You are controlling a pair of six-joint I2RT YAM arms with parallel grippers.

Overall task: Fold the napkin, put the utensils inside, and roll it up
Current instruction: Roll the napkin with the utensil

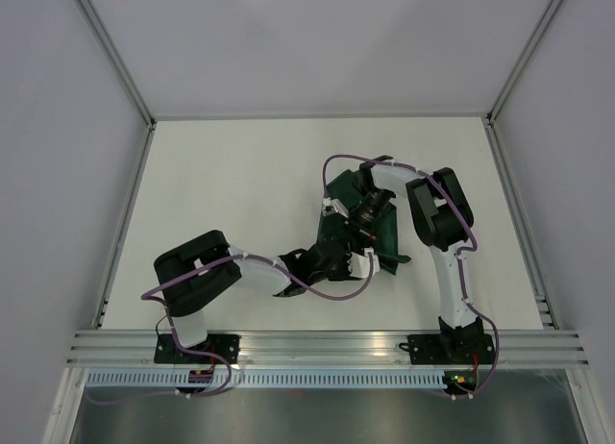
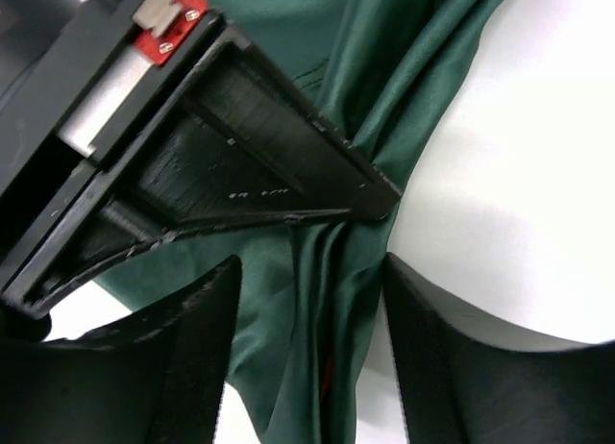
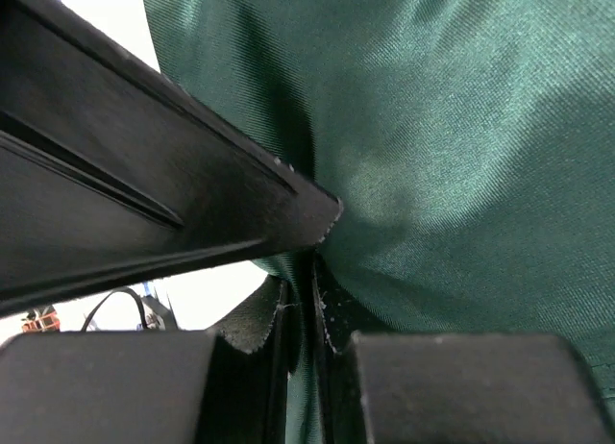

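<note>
Pinches the napkin (image 1: 387, 234) tight between the closed jaws of the right gripper (image 3: 306, 309); straddles a bunched fold with the left gripper (image 2: 309, 271), spread wide, clamping nothing. Shows the cloth crumpled right of centre on a white table (image 1: 240, 194), ringed by pale grey walls (image 1: 317, 40)

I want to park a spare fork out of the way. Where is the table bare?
On the table, the far strip and left half, beyond the left arm, lie bare. A narrower bare strip runs between the right arm and the right rail. Crowded: centre-right, where both arms meet over the napkin.
</note>
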